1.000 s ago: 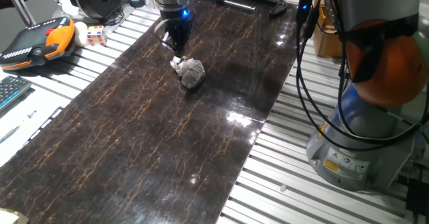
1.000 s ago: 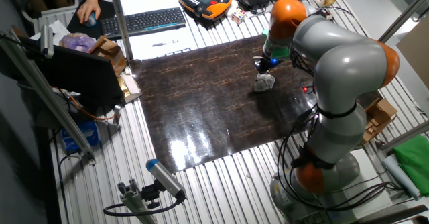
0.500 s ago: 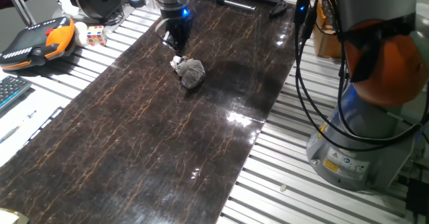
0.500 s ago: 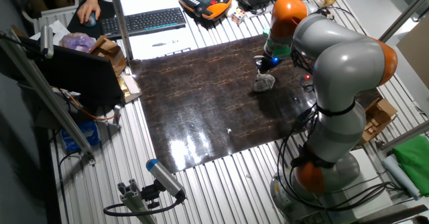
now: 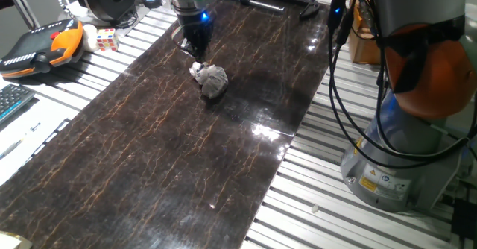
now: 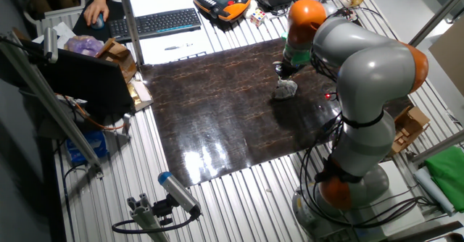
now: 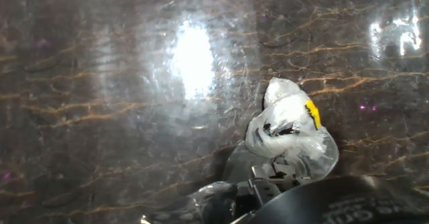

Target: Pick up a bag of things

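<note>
The bag of things point(image 5: 212, 80) is a small crumpled clear plastic bag with whitish lumps, hanging from my gripper above the dark marbled mat point(image 5: 149, 145). It also shows in the other fixed view point(image 6: 285, 90) and fills the lower right of the hand view point(image 7: 289, 133), where a yellow spot is visible on it. My gripper point(image 5: 196, 52) hangs just above and behind the bag's far end, pointing down, and is also seen from the other side point(image 6: 283, 71). Its dark fingers merge into one shape, so the gap between them is unreadable. The bag is held.
An orange-and-black teach pendant point(image 5: 41, 48) and a small multicoloured cube point(image 5: 106, 39) lie left of the mat. A keyboard point(image 6: 156, 23) sits at the back. The arm's grey base point(image 5: 395, 159) and hanging cables point(image 5: 335, 70) stand at the mat's right side.
The arm and gripper have shifted slightly to the left above the bag. The bag itself has stayed where it was above the mat.
</note>
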You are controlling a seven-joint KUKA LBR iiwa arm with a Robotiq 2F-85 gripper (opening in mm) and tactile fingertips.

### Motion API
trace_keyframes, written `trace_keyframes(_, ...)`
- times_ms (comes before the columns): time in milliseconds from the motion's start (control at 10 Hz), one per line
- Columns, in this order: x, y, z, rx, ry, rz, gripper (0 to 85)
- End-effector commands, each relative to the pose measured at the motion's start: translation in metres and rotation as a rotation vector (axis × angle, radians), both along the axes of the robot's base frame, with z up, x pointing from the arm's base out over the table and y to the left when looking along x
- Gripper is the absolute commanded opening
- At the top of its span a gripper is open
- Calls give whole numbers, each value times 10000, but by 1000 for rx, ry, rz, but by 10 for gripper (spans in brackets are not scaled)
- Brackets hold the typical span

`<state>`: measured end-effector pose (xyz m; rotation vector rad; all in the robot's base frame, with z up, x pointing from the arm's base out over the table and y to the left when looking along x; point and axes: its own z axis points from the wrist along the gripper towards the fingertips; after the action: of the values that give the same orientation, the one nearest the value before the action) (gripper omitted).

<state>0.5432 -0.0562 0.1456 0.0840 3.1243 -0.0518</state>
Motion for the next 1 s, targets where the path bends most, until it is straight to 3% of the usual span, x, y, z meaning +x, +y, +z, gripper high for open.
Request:
trace_keyframes(0,-1,2,2,1,-2,15,7)
trace_keyframes(300,0,6,-1,-30,-4,44,10)
trace_keyframes(400,5,6,-8,-44,-21,34,203)
trace_keyframes(500,4,5,-14,-54,-39,6,463)
trace_keyframes(600,8,11,-24,-56,-71,-38,667)
trace_keyframes(700,17,19,-43,-57,-80,-74,813)
trace_keyframes(900,65,-2,-99,-65,-80,-78,850)
